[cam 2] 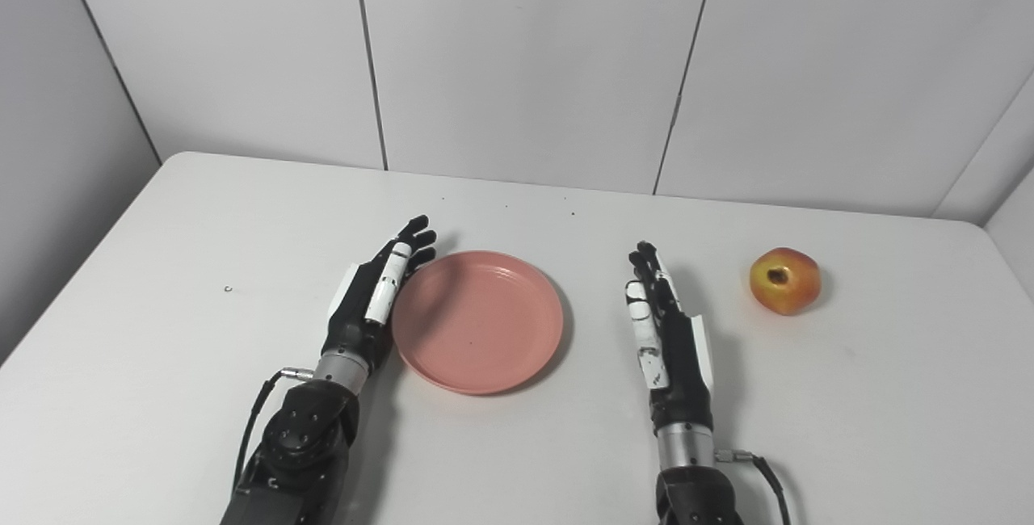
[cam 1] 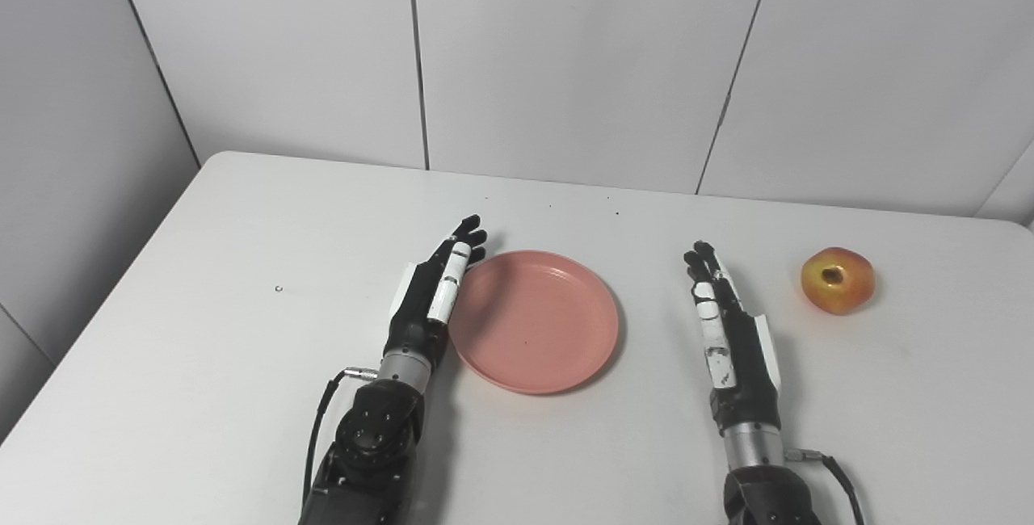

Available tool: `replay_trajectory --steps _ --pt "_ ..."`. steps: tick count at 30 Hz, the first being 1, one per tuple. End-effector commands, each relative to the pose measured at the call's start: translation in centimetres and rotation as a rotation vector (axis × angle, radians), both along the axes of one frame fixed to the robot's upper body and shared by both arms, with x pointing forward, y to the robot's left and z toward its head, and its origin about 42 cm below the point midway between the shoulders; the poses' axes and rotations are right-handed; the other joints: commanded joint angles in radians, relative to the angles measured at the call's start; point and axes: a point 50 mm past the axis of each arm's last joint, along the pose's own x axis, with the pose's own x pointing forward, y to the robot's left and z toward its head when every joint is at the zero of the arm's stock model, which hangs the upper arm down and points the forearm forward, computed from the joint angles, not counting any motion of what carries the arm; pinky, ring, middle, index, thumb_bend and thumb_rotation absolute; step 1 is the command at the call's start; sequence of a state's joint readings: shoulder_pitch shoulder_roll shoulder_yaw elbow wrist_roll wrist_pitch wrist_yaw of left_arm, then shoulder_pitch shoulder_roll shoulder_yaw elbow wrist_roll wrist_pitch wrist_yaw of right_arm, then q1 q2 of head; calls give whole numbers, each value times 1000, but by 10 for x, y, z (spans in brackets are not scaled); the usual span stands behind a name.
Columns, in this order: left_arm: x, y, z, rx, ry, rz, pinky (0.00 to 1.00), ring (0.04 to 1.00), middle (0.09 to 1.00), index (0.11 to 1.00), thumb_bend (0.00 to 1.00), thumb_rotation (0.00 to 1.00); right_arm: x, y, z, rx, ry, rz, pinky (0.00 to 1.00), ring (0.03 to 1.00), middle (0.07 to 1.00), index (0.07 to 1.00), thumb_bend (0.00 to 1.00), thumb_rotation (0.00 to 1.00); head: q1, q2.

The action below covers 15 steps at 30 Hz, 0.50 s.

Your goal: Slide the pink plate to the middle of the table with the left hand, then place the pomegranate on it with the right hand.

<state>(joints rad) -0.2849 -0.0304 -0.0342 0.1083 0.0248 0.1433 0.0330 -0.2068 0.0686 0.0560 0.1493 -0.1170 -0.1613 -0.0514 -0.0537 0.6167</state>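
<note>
Left robot hand (cam 1: 432, 287), fingers spread flat, is resting edge-on vs pink plate (cam 1: 535, 321) rim to push it. Right robot hand (cam 1: 725, 323), spread & empty, is waiting btwn plate & pomegranate (cam 1: 838, 279) on bench (cam 1: 202, 347).

Pink plate (cam 2: 477, 321) at frame centre on white table (cam 2: 161, 331). Left hand (cam 2: 373, 292) flat, fingers extended, against plate's left rim. Right hand (cam 2: 664, 329) extended, empty, right of plate. Pomegranate (cam 2: 784, 280) far right.

Left hand (cam 1: 432, 287), right hand (cam 1: 725, 323) flat, empty

Bright, even light; soft shadows (sharp focus).
</note>
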Motion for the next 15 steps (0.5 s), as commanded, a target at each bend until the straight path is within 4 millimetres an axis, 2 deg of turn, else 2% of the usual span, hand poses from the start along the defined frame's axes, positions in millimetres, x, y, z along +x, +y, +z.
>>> replay_trajectory --steps 1,4,8,11,15 --pt "4 -10 13 -23 -63 -4 899 902 904 880 322 1000 -3 4 -6 14 23 -4 968 945 915 923 600 1000 1 -1" --pt "6 -13 12 -25 -74 13 884 890 894 870 310 1000 -3 6 -6 19 25 -4 972 946 916 922 605 1000 -6 0" --pt "5 -19 10 -22 -68 30 849 865 869 846 305 948 -4 7 -5 14 26 -5 969 944 915 921 606 1000 -9 -1" --pt "4 -24 10 -18 -66 21 854 876 875 855 293 991 -4 7 -5 10 25 -4 969 941 915 920 606 1000 -11 0" --pt "2 -30 8 -45 -71 2 870 889 886 868 294 1000 -5 7 -6 7 25 -6 968 935 911 917 621 1000 -10 5"
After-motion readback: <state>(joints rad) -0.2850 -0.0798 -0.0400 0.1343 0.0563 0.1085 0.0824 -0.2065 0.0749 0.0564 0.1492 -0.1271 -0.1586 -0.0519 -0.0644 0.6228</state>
